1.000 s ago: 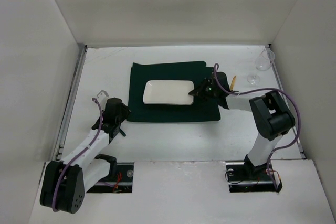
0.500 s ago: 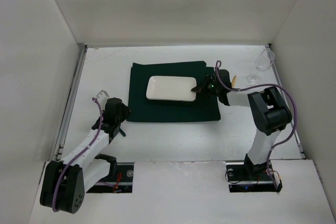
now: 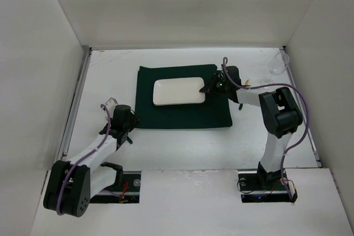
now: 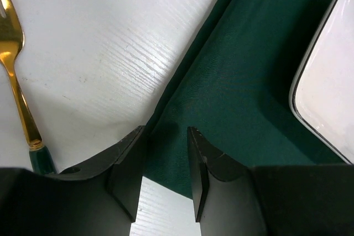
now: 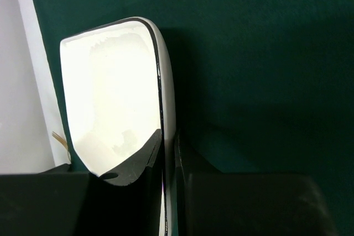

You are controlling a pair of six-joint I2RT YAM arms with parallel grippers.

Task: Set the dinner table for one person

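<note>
**Ana:** What is nearest to us?

**Ben:** The left gripper (image 4: 166, 132). It sits low at the near left corner of the green mat (image 3: 182, 115); its two fingers stand a little apart and hold nothing; a gold fork (image 4: 16, 89) lies on the bench (image 3: 182, 147) just beside it.

**Ana:** Did it move?

**Ben:** Hardly; it is about where it was a second ago.

**Ana:** So what changed?

**Ben:** The white plate (image 3: 178, 92). The right gripper (image 3: 209, 88) is pinching its right rim tight; it has carried the plate away from us, toward the far side of the mat. I cannot tell if the plate rests on the mat or hangs just over it.

**Ana:** Is that good for the job?

**Ben:** I think so; the plate looks close to its spot, so letting go may come next. The fork is not beside the plate yet; two clear glasses (image 3: 278, 64) wait at the far right of the bench, well apart from the mat.
</note>
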